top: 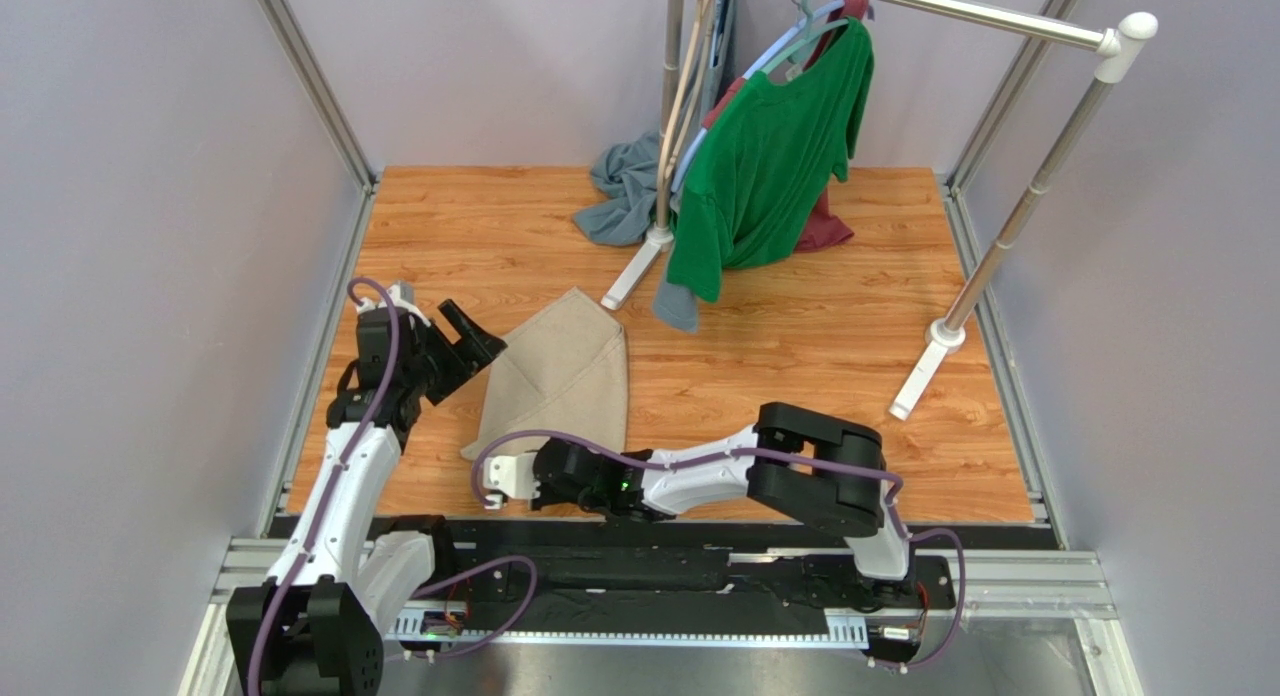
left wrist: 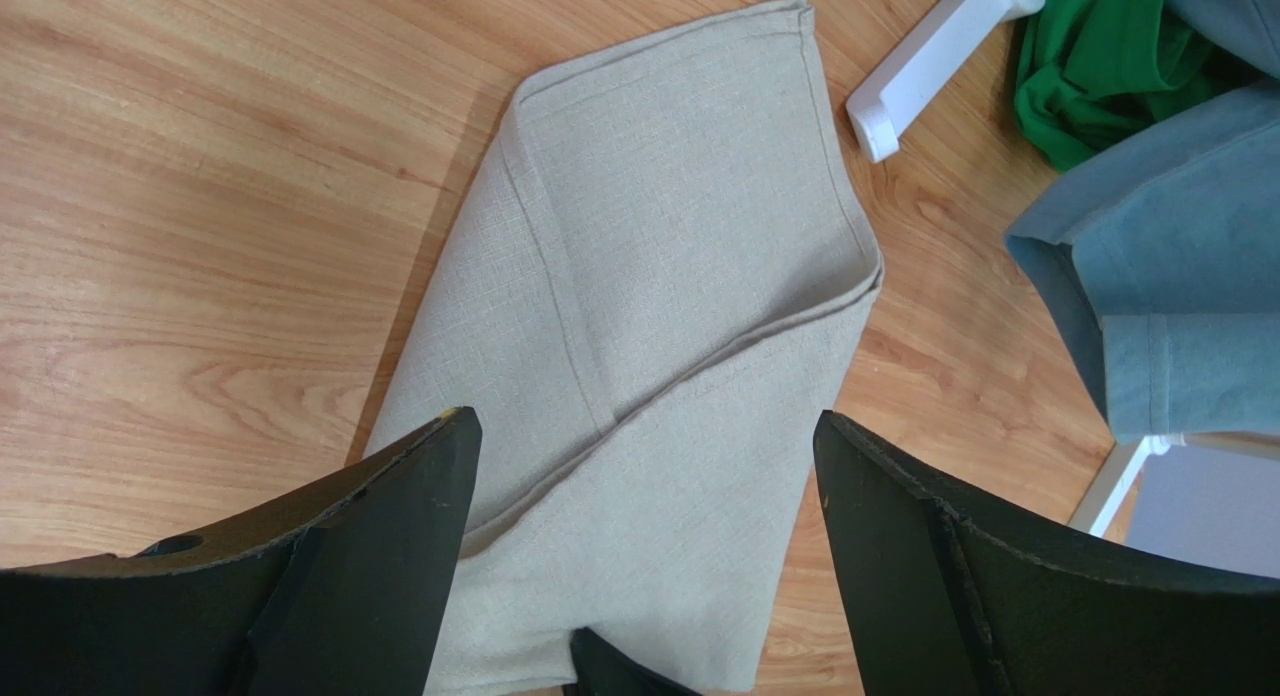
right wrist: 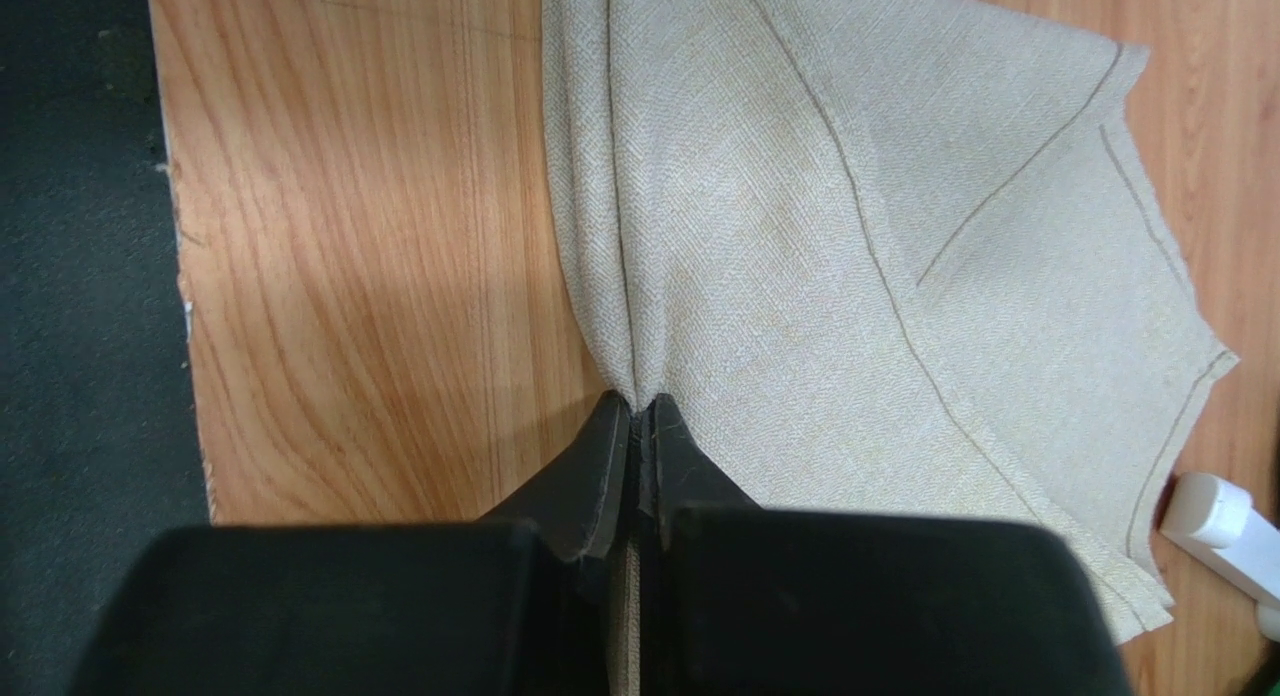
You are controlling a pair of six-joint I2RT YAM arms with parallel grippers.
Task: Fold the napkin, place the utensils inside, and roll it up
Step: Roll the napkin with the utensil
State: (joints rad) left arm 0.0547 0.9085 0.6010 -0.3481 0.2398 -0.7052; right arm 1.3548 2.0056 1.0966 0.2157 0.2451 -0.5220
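Observation:
The beige napkin [top: 559, 378] lies folded on the wood table; it also shows in the left wrist view [left wrist: 676, 306] and the right wrist view [right wrist: 872, 231]. My right gripper [top: 504, 474] is shut on the middle of the napkin's near edge, the cloth pinched into a ridge between its fingertips [right wrist: 639, 411]. My left gripper [top: 469, 341] hovers open at the napkin's left edge, its jaws wide apart over the cloth [left wrist: 646, 441], touching nothing. The fork is out of view.
A clothes rack stands behind: one white foot [top: 631, 269] close to the napkin's far corner, another [top: 920, 369] to the right. A green shirt [top: 774, 141] hangs from it. A grey-blue cloth [top: 624, 186] lies at the back. The table's near edge [top: 661, 519] is just behind my right gripper.

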